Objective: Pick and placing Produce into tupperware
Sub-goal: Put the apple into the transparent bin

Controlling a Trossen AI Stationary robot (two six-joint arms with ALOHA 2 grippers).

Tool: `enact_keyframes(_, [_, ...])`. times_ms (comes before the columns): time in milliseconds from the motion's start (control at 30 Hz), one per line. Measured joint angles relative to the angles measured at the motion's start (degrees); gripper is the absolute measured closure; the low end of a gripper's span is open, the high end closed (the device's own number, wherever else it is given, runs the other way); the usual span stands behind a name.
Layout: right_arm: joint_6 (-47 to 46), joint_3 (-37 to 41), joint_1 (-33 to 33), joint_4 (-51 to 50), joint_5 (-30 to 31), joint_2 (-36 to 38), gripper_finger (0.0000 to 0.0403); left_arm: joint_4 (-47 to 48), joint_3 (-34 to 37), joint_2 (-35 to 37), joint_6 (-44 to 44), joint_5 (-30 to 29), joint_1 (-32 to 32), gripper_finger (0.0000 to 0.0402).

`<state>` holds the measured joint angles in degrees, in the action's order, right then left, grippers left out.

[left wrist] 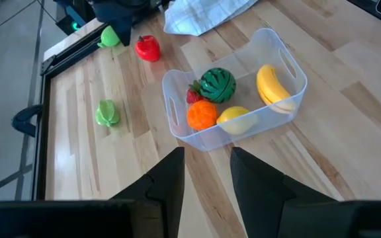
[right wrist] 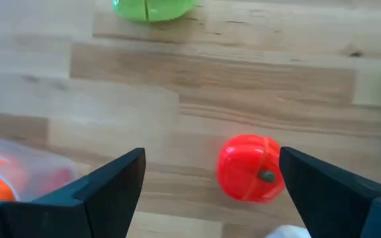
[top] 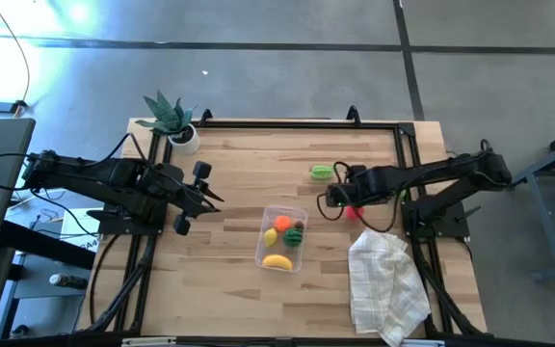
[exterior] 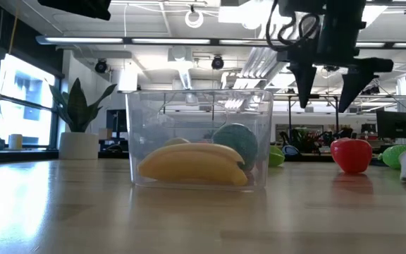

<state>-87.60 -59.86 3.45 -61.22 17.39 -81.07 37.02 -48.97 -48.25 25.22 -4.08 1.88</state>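
The right tool (right wrist: 207,182) hung spread above the red fruit (right wrist: 251,167) beside the tupperware (top: 284,236), apparently lining up a grasp; the left tool (left wrist: 206,175), mostly shut, waited.

light: bright, even, from ceiling strips overhead | glare: pale sheen on floor (top: 27,39) at the high view's corner | shadows: soft, short under tupperware (exterior: 199,137) | blur: right wrist view soft; low view's background hazy
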Motion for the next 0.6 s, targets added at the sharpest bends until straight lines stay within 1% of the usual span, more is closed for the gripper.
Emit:
enact_keyframes(133, [-6.6,4.6,0.0,2.8,-0.5,2.9,0.0064,0.0,0.0,0.0,0.0,0.0,0.0,0.0291])
enact_keyframes(200, [-10.7,6.7,0.4,4.0,-1.9,3.5,0.0064,0.0,0.0,0.0,0.0,0.0,0.0,0.0291])
enact_keyframes(300, [-14.4,9.1,1.0,6.2,-3.2,3.6,0.0064,0.0,0.0,0.0,0.0,0.0,0.0,0.0291])
enact_keyframes(467, [-17.4,10.9,1.5,8.2,-4.2,3.6,0.0064,0.0,0.0,0.0,0.0,0.0,0.0,0.0291])
enact_keyframes(600, [-17.6,12.0,1.5,8.4,-5.8,3.6,0.0064,0.0,0.0,0.0,0.0,0.0,0.0,0.0291])
